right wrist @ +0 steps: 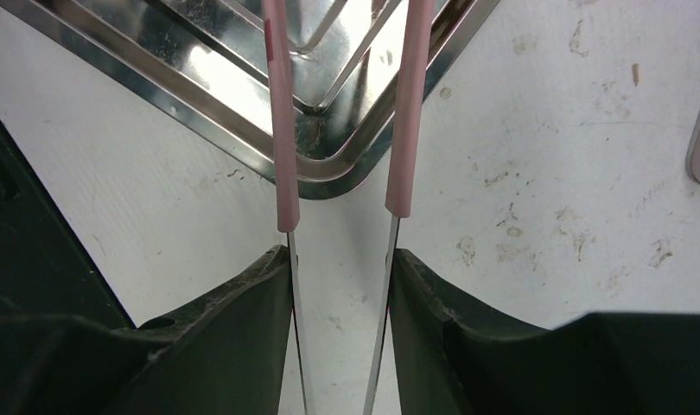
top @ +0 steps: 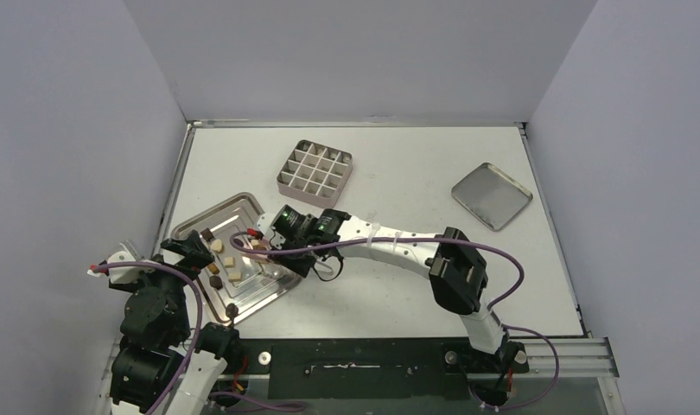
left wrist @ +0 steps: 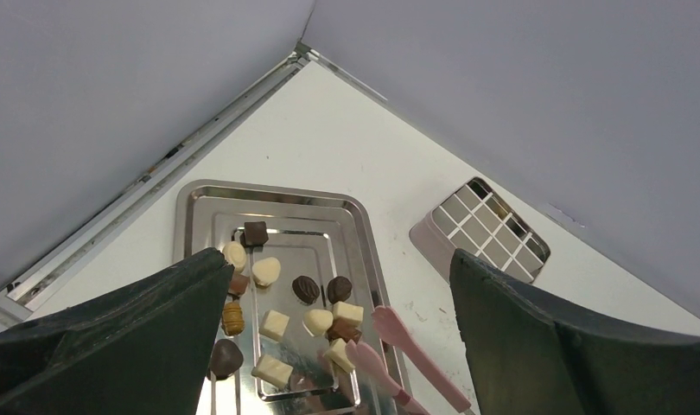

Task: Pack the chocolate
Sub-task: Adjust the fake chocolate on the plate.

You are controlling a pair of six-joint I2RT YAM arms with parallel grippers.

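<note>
Right arm: stretched low toward the tray (top: 243, 204), right gripper (right wrist: 340, 259) clamped on pink tongs (right wrist: 282, 130).
Left gripper (left wrist: 338, 259): wide open, empty, at tray's left edge.
Chocolate (left wrist: 305, 288): scattered inside tray.
Edges: tong tips cross tray's corner rim.

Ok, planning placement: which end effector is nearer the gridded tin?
Right. The right end effector is just in front of the gridded tin; the left end effector hangs over the tray, farther left.
</note>
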